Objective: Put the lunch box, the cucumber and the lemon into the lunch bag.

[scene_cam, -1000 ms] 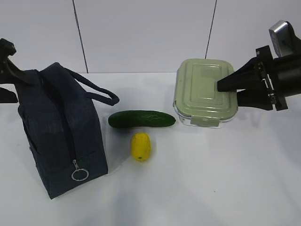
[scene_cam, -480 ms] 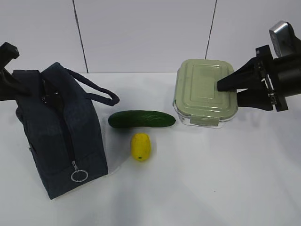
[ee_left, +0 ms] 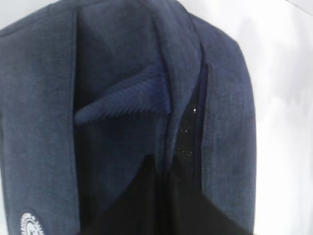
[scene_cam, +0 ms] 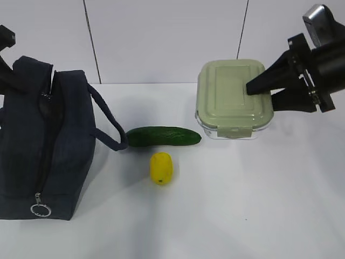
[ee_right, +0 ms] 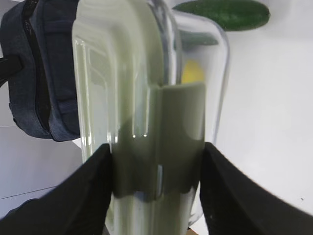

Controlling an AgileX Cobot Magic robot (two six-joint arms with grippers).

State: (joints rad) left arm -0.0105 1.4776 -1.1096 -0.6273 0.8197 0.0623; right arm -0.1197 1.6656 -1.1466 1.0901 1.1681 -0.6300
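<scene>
Bag (scene_cam: 46, 145) tipped upright, left gripper (scene_cam: 8, 81) clamped on its fabric. Lunch box (scene_cam: 232, 97) lifted off table (scene_cam: 242, 205), pinched in right gripper (ee_right: 156, 196). Cucumber (scene_cam: 163, 136), lemon (scene_cam: 161, 168) left between; zipper open.

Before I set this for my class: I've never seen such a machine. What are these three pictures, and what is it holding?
It is a robot with two arms ending in grippers. One camera faces the white table; one sits on each wrist. The right gripper clamps the lunch box, raised and tilted; its wrist view shows the lid's clip flap between the jaws. The left gripper, barely visible at the front picture's edge, has pinched the lunch bag; its camera sees only navy fabric. The cucumber and lemon lie loose on the table.
</scene>
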